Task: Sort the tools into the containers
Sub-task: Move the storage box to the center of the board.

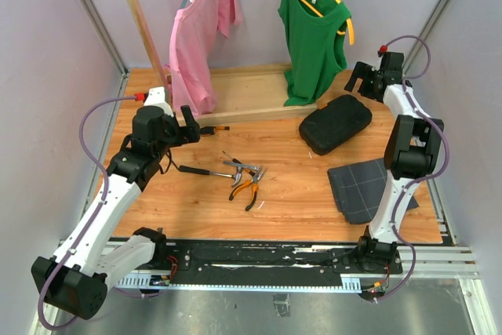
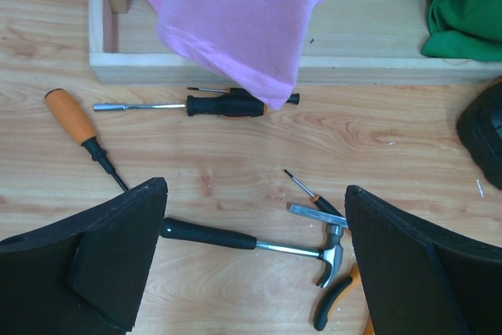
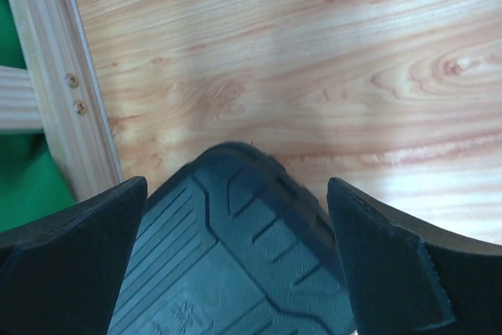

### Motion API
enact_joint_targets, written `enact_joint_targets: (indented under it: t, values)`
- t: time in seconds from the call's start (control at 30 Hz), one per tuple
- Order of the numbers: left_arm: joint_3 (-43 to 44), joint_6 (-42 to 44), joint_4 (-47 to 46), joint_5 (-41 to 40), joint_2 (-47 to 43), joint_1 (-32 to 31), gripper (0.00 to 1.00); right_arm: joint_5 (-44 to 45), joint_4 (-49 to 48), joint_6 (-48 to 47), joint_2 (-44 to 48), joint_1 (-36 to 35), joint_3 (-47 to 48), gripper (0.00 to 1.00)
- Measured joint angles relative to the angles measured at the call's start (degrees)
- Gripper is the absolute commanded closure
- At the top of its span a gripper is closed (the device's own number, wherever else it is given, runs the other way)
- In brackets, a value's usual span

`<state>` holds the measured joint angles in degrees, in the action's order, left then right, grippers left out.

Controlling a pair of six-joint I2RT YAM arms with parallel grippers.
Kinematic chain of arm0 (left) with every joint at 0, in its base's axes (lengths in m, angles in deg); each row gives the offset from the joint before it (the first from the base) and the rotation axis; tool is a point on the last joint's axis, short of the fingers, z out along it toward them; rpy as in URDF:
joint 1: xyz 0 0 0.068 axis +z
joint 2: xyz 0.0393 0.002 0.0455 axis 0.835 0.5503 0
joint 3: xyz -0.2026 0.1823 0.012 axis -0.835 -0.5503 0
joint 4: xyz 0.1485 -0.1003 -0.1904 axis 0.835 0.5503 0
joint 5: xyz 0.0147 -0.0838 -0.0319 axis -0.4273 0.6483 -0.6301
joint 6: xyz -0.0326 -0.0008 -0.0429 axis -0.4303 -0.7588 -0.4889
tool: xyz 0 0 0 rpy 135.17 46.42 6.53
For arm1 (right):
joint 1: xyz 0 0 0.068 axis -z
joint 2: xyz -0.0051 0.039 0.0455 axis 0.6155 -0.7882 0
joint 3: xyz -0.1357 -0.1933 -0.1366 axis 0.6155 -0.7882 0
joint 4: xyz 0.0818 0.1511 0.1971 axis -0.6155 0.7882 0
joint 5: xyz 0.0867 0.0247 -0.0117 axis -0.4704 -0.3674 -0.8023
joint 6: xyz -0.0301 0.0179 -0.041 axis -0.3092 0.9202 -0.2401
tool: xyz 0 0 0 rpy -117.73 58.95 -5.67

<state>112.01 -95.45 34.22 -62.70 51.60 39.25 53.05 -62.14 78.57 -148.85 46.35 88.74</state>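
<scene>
Loose on the bench (image 1: 298,186), hammer (image 2: 251,242) and pliers (image 1: 249,187) lay by the left pincer (image 2: 255,194), spread wide, apparently lining up a pick. Far right, the right pincer (image 3: 235,186), also wide, hung over the shut case (image 1: 336,123), probably to open it.

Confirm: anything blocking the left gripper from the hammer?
Nothing visible. The hammer lies bare on the table under the open left gripper, between its fingers. Orange-handled pliers lie by its head; the handle is clear.
</scene>
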Motion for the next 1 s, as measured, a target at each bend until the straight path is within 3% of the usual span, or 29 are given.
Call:
enact_joint_targets:
  t: [0.5, 0.77, 1.0]
  values:
    - [-2.89, -2.75, 1.25, 1.42, -0.63, 0.0, 0.02, -3.17, 5.6, -0.9, -15.39, -0.44, 15.3, 0.01]
    - [-3.13, -3.26, 1.27, 2.6, -0.59, 0.0, 0.02, -4.31, 6.88, -4.26, -16.0, -1.77, 14.62, 0.01]
    - [-3.13, -3.23, 1.25, 3.04, -0.13, 0.0, 0.02, -4.31, 6.14, -9.4, -11.17, -3.8, 6.95, 0.01]
